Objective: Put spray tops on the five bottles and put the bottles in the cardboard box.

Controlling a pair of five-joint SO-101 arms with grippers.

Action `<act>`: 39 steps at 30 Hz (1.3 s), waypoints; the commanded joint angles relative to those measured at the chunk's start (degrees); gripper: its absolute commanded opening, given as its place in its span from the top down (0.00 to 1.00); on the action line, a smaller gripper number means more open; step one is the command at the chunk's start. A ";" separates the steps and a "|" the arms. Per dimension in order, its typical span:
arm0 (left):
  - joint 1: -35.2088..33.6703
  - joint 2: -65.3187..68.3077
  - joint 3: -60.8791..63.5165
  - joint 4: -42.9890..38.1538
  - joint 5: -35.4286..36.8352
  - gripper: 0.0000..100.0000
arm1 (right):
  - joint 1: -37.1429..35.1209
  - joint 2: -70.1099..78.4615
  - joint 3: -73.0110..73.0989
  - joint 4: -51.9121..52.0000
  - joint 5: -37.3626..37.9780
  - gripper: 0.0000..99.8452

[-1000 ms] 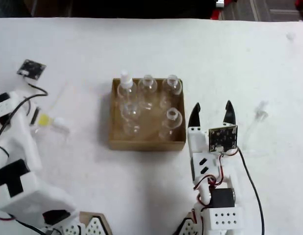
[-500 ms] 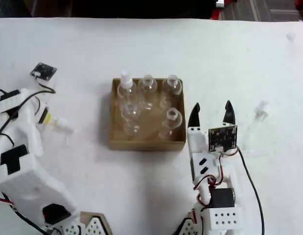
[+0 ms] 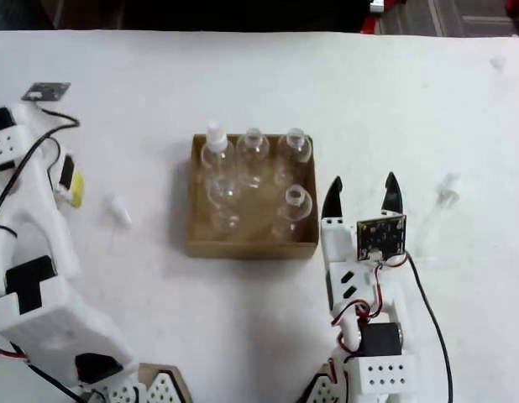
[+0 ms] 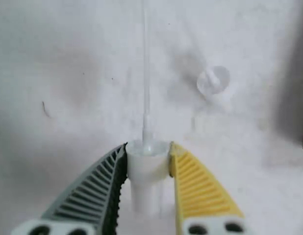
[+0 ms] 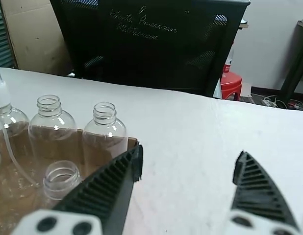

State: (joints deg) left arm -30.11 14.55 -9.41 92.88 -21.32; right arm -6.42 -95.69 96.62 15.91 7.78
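Observation:
The cardboard box (image 3: 251, 249) sits mid-table and holds five clear bottles. The far-left bottle (image 3: 215, 149) carries a spray top; the others, such as one at the near right (image 3: 295, 201), have bare necks. My left gripper (image 3: 70, 186) is left of the box, shut on a white spray top (image 4: 144, 169) whose thin tube (image 4: 145, 73) points away from the fingers. A small clear cap (image 3: 118, 208) (image 4: 213, 81) lies on the table between that gripper and the box. My right gripper (image 3: 360, 193) (image 5: 188, 169) rests open beside the box's right wall, close to two open bottles (image 5: 104, 129) (image 5: 61, 181).
Another clear spray top (image 3: 445, 195) lies on the white table right of the right gripper. A black chair (image 5: 151, 44) stands beyond the far table edge. Bare table stretches behind and in front of the box.
My left gripper has drawn back toward the far left with the spray top, and the clear cap has stayed behind on the table. The right arm has not moved.

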 commanded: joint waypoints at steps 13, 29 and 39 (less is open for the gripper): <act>-0.40 -10.59 -10.99 9.49 24.53 0.98 | -0.31 0.13 0.53 0.04 0.79 0.73; -6.37 -14.73 21.27 -4.57 53.98 0.93 | -0.22 0.13 0.53 0.04 0.79 0.73; -6.73 -14.64 21.63 -4.40 52.22 0.85 | -0.22 0.13 0.53 0.04 0.79 0.73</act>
State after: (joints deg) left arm -36.35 2.68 12.75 88.57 31.69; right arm -6.15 -95.69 96.62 15.91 7.78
